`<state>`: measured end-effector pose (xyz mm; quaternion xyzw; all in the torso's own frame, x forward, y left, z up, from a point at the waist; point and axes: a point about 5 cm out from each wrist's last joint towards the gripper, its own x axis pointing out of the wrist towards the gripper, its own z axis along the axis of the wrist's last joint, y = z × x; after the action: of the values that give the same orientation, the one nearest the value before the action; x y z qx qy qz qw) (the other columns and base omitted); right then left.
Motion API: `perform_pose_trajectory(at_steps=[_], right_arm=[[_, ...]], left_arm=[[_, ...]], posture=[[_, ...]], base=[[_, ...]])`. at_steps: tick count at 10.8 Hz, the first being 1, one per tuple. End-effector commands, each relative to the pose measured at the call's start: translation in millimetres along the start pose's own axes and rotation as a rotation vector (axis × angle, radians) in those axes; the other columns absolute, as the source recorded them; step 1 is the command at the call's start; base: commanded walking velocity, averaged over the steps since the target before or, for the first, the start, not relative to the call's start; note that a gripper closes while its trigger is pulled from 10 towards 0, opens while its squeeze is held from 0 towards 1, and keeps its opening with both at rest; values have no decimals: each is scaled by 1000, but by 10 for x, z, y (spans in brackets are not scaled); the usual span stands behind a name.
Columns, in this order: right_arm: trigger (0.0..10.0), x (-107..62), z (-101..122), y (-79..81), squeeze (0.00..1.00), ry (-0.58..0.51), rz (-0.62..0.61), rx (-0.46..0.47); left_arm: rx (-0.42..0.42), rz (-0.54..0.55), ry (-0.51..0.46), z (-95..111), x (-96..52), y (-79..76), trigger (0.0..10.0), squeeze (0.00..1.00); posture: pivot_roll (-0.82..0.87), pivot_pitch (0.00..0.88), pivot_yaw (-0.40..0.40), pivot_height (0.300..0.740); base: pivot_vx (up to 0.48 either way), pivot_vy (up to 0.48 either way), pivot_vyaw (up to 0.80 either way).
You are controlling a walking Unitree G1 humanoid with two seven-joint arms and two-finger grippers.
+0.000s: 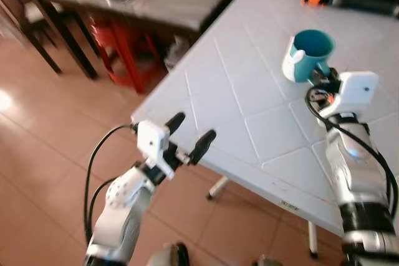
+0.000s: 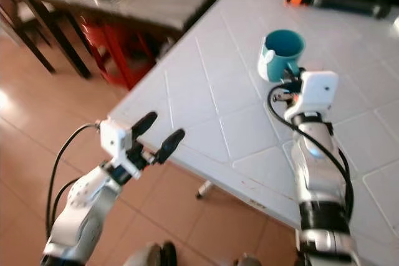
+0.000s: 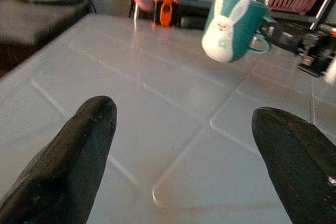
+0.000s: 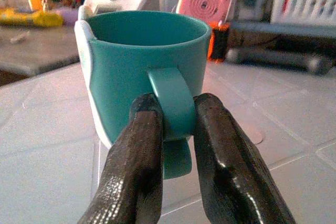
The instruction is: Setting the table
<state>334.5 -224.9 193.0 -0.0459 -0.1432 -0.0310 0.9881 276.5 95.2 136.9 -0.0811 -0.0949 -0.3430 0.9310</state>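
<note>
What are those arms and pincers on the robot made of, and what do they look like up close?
Both arms are jointed silver-grey shells with darker bands. Each wrist carries a boxy white housing, and loose black cables loop alongside it. The left gripper and the right gripper each end in two long black fingers, rounded at the tips with a slightly textured, rubbery look.

The mug, centre of the right wrist view, looks like smooth teal plastic or glazed ware with a soft sheen; which, I cannot tell. Its white bunny face is matt. The right gripper pinching the handle has dark, finely grained rubbery fingers with dull highlights. The left gripper has matt black fingers. The table is white, smooth, faintly glossy, with grooved tile lines. The floor, lower left, is glossy terracotta tile.
</note>
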Motion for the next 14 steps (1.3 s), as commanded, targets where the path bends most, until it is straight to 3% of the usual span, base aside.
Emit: perform_pose_trajectory(at_steps=[1,2,4,5,8,11,14], right_arm=[[8706,-40,108,13,0,-36,-24,21],[10000,-126,130,53,0,-39,-41,31],[10000,-380,70,224,0,-9,-54,69],[10000,-501,16,333,0,21,-45,86],[10000,-577,27,523,0,51,-19,115],[10000,-525,33,533,0,68,-5,112],[10000,-512,38,618,0,75,7,126]], left_arm=[[34,66,24,-48,6,126,10000,0],[69,165,63,-82,50,247,10000,0],[174,386,128,-149,1,469,10000,0],[197,432,136,-181,-41,522,10000,0],[200,481,144,-228,-67,556,10000,0],[201,507,127,-233,-62,570,10000,0],[197,480,125,-245,-53,535,10000,0]], posture=[[-121,37,128,740],[-125,34,134,740],[-133,31,145,740],[-135,30,146,740],[-128,37,140,740],[-118,35,118,740],[-115,45,123,740]], base=[[0,0,0],[0,0,0],[0,0,0],[0,0,0],[0,0,0],[0,0,0],[0,343,0]])
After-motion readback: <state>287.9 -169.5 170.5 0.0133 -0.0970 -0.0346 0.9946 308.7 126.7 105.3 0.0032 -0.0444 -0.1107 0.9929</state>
